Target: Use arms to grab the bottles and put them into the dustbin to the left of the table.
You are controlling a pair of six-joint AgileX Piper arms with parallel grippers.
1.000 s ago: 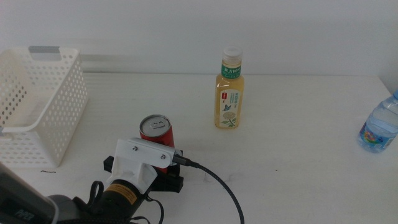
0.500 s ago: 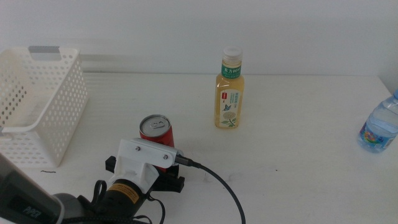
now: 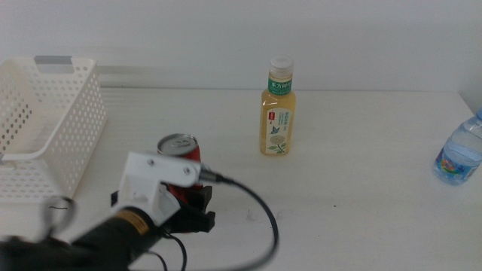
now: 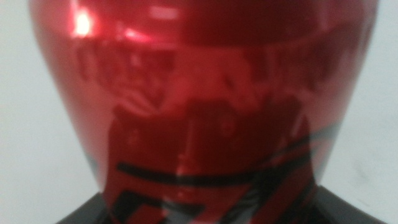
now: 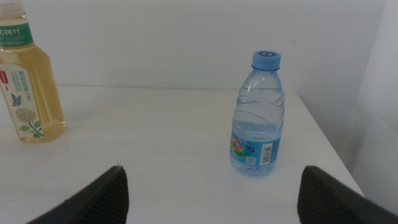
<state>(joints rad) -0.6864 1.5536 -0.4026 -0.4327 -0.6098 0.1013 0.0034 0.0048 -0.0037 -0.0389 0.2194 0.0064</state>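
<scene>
My left gripper [image 3: 183,190] is shut on the slim red silver-topped can [image 3: 179,147], held near the table's front left, right of the dustbin [image 3: 45,128]. In the left wrist view the can [image 4: 205,106] fills the picture between the jaws. The arm is motion-blurred. The yellow tea bottle [image 3: 278,113] stands upright at mid-table; it also shows in the right wrist view [image 5: 25,81]. The clear blue-capped water bottle [image 3: 461,154] stands at the right edge. My right gripper [image 5: 208,205] is open and empty, short of the water bottle [image 5: 257,118], and is out of the middle view.
The white table [image 3: 361,196] meets a white wall at the back. The left arm's black cable [image 3: 263,218] loops over the front of the table. The table's right edge lies just past the water bottle.
My left gripper has moved left toward the dustbin, carrying the red can with it. The tea bottle and water bottle have not moved.
</scene>
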